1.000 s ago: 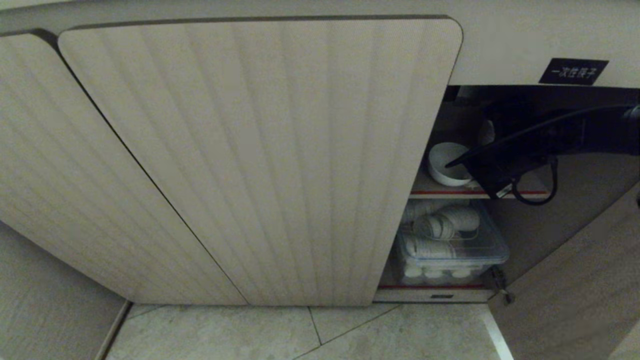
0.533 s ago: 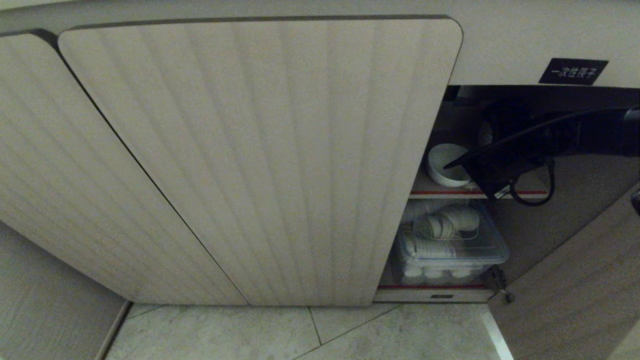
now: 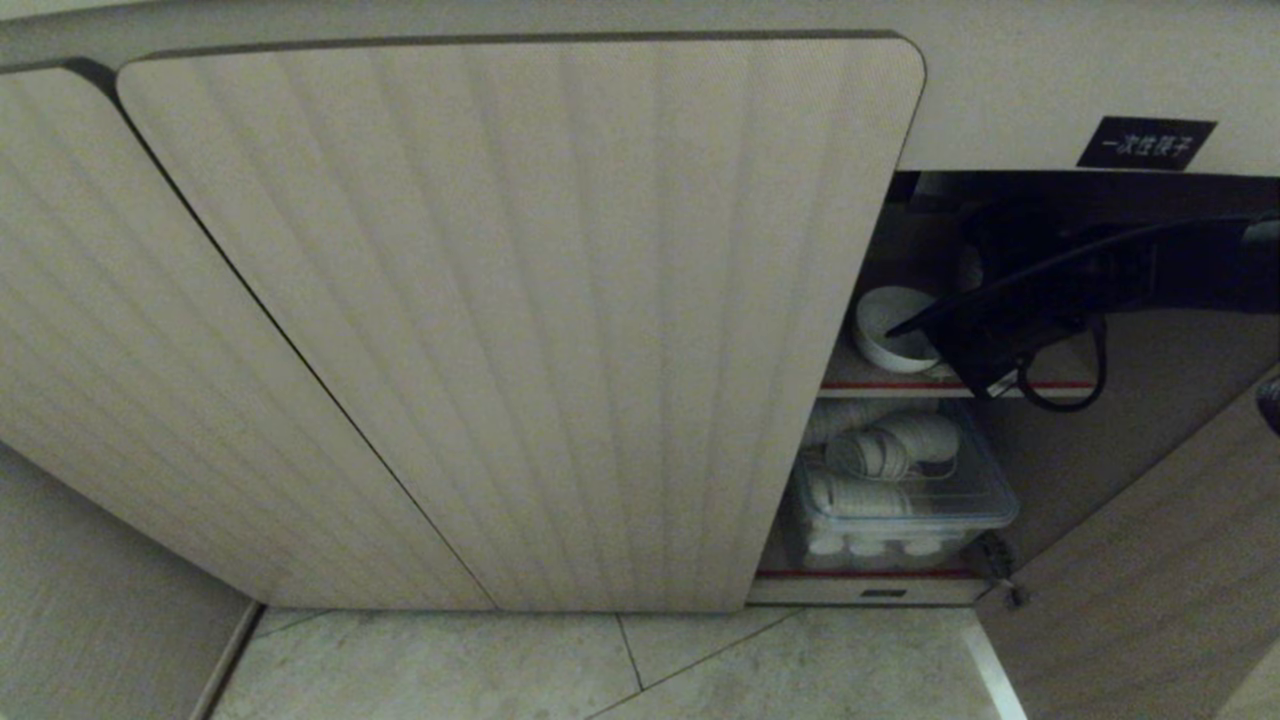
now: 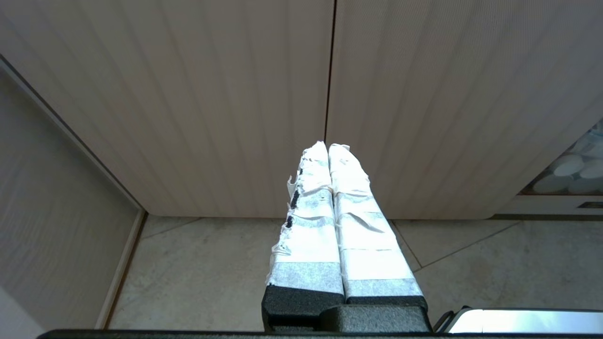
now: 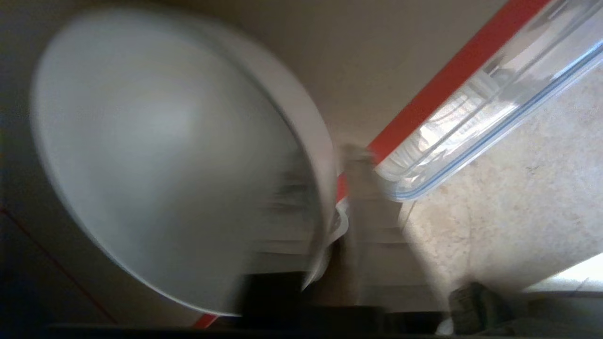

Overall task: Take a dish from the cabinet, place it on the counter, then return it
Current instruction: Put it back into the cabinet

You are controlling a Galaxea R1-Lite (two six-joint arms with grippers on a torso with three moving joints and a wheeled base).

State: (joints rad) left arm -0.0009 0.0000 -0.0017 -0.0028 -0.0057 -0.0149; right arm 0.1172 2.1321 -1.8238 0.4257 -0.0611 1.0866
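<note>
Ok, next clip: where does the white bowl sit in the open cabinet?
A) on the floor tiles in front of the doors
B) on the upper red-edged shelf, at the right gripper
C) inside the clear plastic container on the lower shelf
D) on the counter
B: the white bowl rests on the upper red-edged shelf, above the clear plastic container, with the right gripper at its rim.

Pale stone-look floor tiles (image 3: 520, 665) are seen below, crossed by thin dark grout lines that run at angles. A light skirting strip (image 3: 228, 660) is laid along the left edge, and a plain beige side panel (image 3: 90, 620) is set beside it. Dim, even light is cast over everything.
</note>
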